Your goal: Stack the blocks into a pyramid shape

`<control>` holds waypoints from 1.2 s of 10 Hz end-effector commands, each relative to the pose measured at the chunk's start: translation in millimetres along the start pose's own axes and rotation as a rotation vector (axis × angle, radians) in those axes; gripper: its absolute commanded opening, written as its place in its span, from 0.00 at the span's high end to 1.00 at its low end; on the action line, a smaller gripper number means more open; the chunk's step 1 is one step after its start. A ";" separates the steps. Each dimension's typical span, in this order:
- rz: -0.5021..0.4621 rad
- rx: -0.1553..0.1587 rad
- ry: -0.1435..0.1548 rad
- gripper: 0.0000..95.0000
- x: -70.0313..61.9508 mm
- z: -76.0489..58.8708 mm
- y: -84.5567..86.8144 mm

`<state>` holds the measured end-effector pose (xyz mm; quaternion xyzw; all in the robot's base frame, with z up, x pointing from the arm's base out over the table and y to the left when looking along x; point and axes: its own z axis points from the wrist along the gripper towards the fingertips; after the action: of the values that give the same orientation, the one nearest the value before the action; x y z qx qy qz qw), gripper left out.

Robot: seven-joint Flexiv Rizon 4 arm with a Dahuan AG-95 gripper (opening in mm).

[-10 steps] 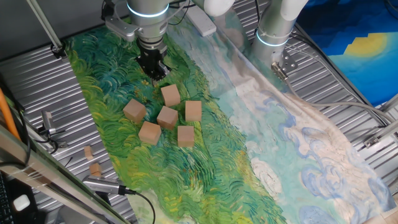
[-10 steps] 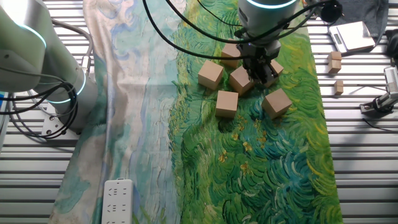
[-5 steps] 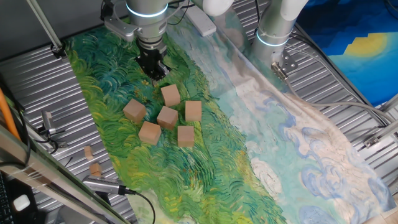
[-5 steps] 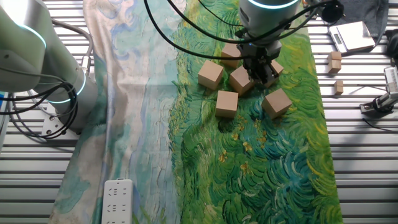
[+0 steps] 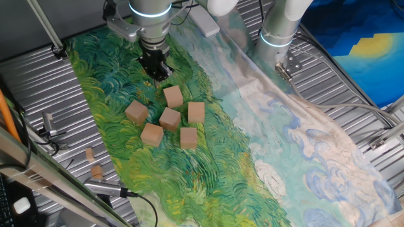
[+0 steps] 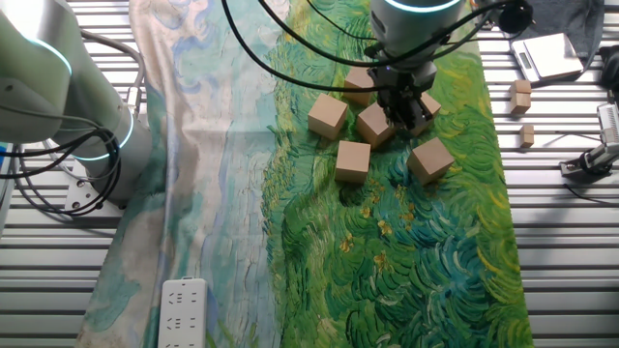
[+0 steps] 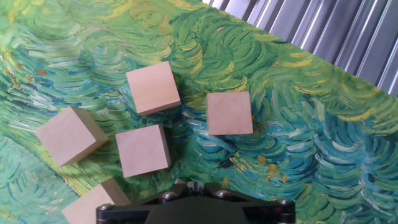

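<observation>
Big painted cloth with green and blue swirls (image 5: pixel 208 157) covers the ribbed metal table (image 5: pixel 38 88), running pale toward the far side. Silver robot arm with a glowing ring (image 5: pixel 150 12) hangs over the cloth's green end, its black two-finger gripper (image 5: pixel 155 68) raised above the cloth and holding nothing; fingers look close together but whether they are parted or closed cannot be told, and the hand view shows only the gripper body at its bottom edge. Six plain light-brown wooden cubes (image 5: pixel 169 118) sit loose on the green swirls, all flat on the cloth, none stacked, small gaps between most. From the first fixed view: one cube in the middle, others around it at 12, 2, 5, 7 and 9 o'clock. Gripper is just past the 12 o'clock cube, clear of it. Hand view catches four cubes fully (image 7: pixel 142 150) and a fifth cut off at 7 o'clock. Two tiny tan wooden bits (image 5: pixel 93 162) lie off the cloth on the metal ribs, well apart from the cubes.
</observation>
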<state>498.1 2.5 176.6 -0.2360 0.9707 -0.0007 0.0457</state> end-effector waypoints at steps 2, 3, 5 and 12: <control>-0.001 -0.001 0.003 1.00 -5.9 -1.8 -2.2; -0.003 0.000 0.003 1.00 -8.8 -2.6 -3.2; -0.006 -0.004 0.003 1.00 -15.1 -2.1 -6.3; -0.027 -0.009 0.000 1.00 -56.9 23.3 -29.0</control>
<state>567.5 3.8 157.0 -0.2487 0.9676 0.0042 0.0434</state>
